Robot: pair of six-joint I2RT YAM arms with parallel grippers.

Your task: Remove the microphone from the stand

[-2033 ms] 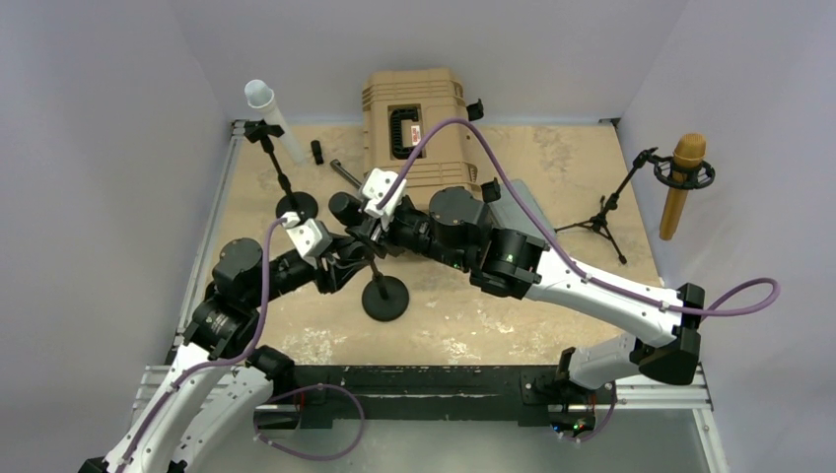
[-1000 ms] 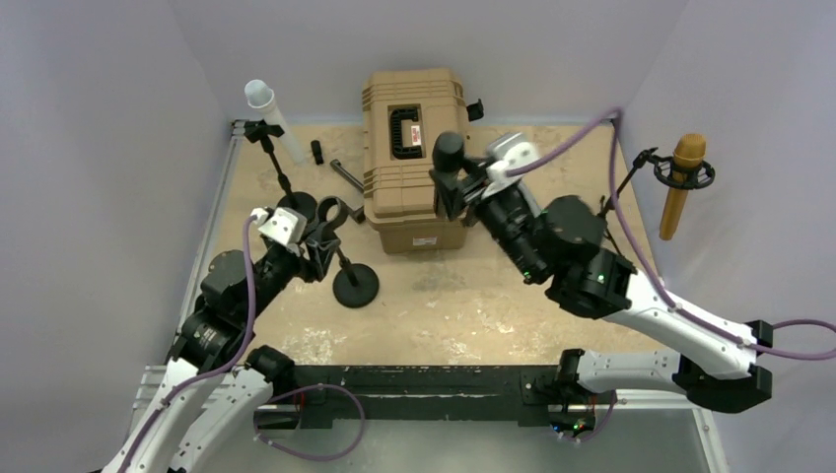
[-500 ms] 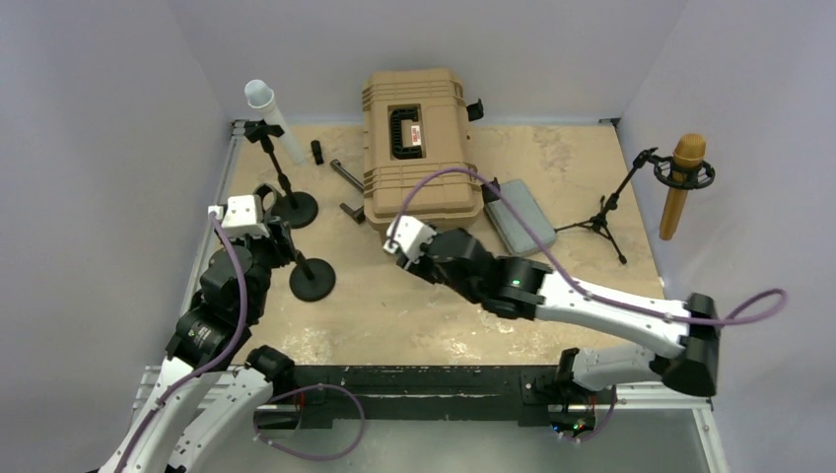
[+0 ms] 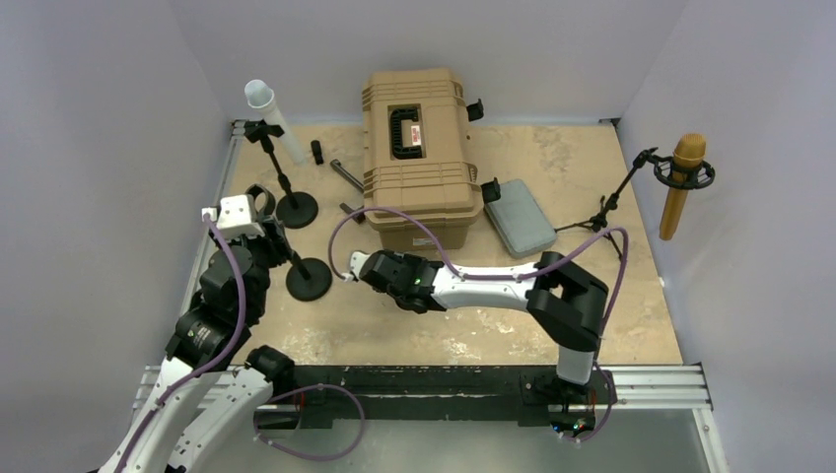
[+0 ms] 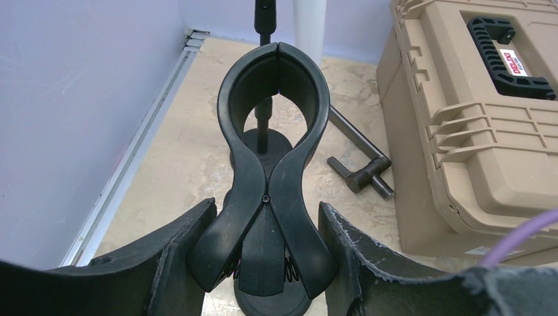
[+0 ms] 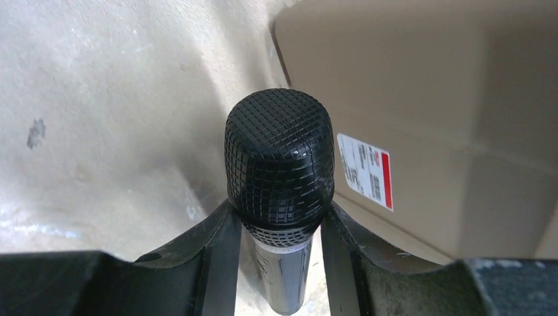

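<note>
My right gripper (image 6: pixel 279 214) is shut on a black microphone (image 6: pixel 279 158), gripping just below its mesh head; it is low over the table, in front of the tan case. In the top view the right gripper (image 4: pixel 363 270) is right of the stand's round base (image 4: pixel 309 285), and the microphone is hidden under it. My left gripper (image 5: pixel 266 205) is closed on the handles of the stand's black spring clip (image 5: pixel 273 92). The clip's jaws are shut and empty. In the top view the left gripper (image 4: pixel 258 219) is at the top of the stand's rod.
A tan hard case (image 4: pixel 419 138) lies at the back, with a grey pouch (image 4: pixel 522 217) to its right. A gold microphone (image 4: pixel 682 182) hangs on a tripod stand at far right. A white tube (image 4: pixel 271 118) stands behind another stand, at back left. Small black parts (image 4: pixel 345 172) lie beside the case.
My right arm has carried the microphone away from the stand, to the right, then down to the table in front of the case. My left arm pulled the stand left and now holds still.
</note>
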